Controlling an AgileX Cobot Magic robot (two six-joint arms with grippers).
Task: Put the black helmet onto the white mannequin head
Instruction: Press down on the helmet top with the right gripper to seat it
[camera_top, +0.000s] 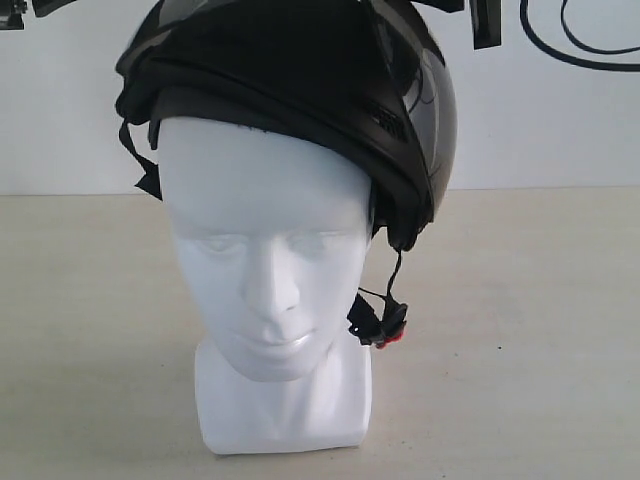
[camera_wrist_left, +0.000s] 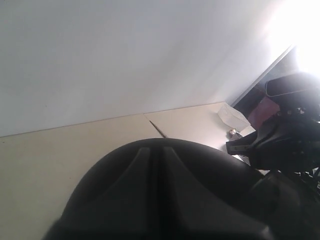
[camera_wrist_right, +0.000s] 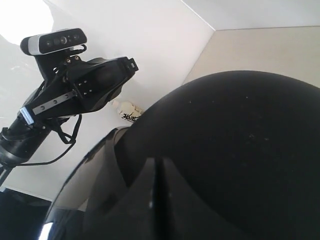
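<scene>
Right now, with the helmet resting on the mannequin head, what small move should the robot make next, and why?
Probably ease the black helmet down on the exterior view's left side to level it. It sits crooked on the white mannequin head: its rim rides high on the left, drops low on the right, and the forehead is bare.

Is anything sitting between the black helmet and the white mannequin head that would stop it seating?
Nothing visible does. The black helmet already sits over the crown of the white mannequin head, tilted, its lining against the forehead. The chin straps hang outside the face, the red buckle low beside it.
</scene>
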